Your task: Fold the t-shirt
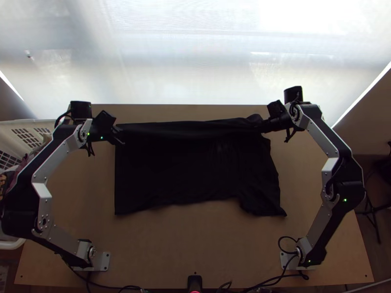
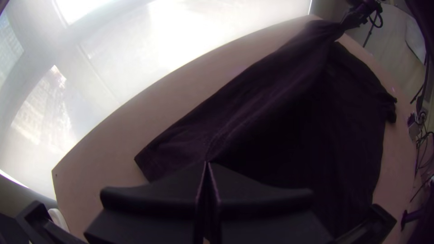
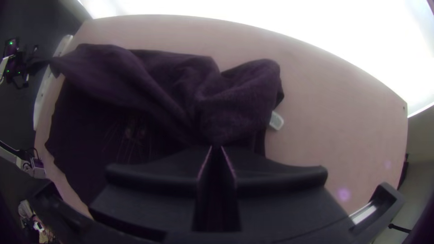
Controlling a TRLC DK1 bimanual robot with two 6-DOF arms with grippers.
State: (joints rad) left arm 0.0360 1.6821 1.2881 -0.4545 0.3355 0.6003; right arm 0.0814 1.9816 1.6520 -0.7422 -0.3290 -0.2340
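The black t-shirt [image 1: 195, 171] lies on the table, its far edge raised in a long fold between both grippers. At that edge's left end is my left gripper [image 1: 119, 135]; the right gripper [image 1: 264, 127] is at the other end. In the left wrist view, my left gripper [image 2: 206, 165] is shut on the t-shirt [image 2: 271, 113] where the fold begins, a flap spreading beyond the fingertips. In the right wrist view, bunched cloth of the t-shirt [image 3: 172, 86] runs into the right gripper [image 3: 217, 148], which is shut on it.
A white basket [image 1: 36, 124] with cloth items stands off the table's left edge. Bare wooden table [image 1: 190, 239] lies on the near side of the shirt, with a small black device [image 1: 194, 282] at the near edge. A pale tag [image 3: 276, 120] pokes out beside the cloth.
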